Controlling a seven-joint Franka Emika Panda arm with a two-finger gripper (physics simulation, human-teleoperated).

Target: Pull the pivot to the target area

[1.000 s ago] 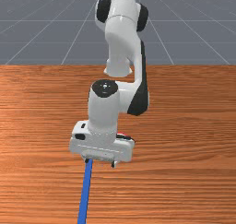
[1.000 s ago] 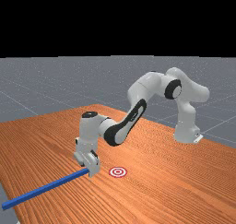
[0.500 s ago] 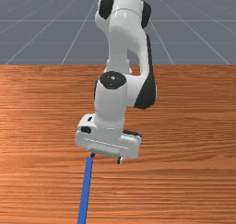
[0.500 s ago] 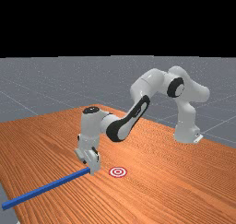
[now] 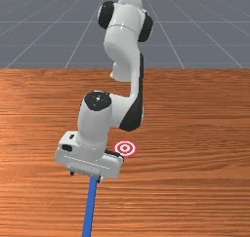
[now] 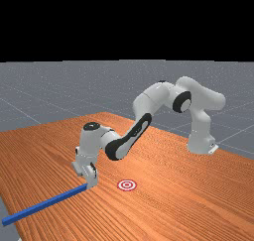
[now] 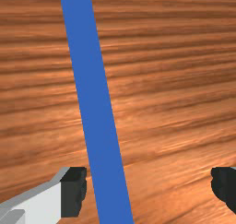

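I have the claw [image 5: 85, 176] spread wide, gripping nothing; the wrist view shows the blue bar [image 7: 94, 98] between its fingers, nearer one. The bar lies on the counter [image 5: 195, 192], apart from the red-and-white target [image 5: 125, 148].

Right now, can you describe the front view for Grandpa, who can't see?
My open gripper is down over a blue bar on a wooden table. A red-and-white target lies near the front view's middle.
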